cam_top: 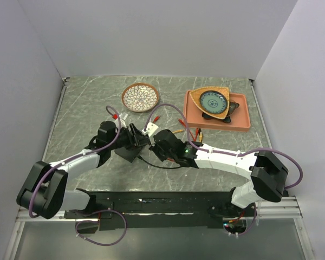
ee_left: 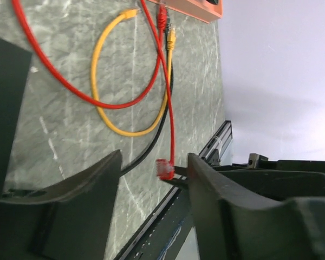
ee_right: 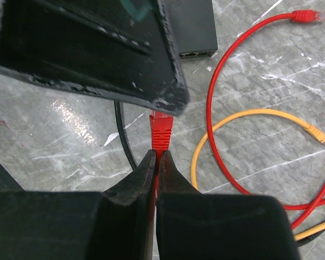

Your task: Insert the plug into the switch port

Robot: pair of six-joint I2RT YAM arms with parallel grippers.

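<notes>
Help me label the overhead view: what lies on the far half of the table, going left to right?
Red cable end → round patterned bowl → orange tray holding a blue dish.

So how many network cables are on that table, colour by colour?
Red network cable: 2
Yellow network cable: 1
Black network cable: 1
Total: 4
</notes>
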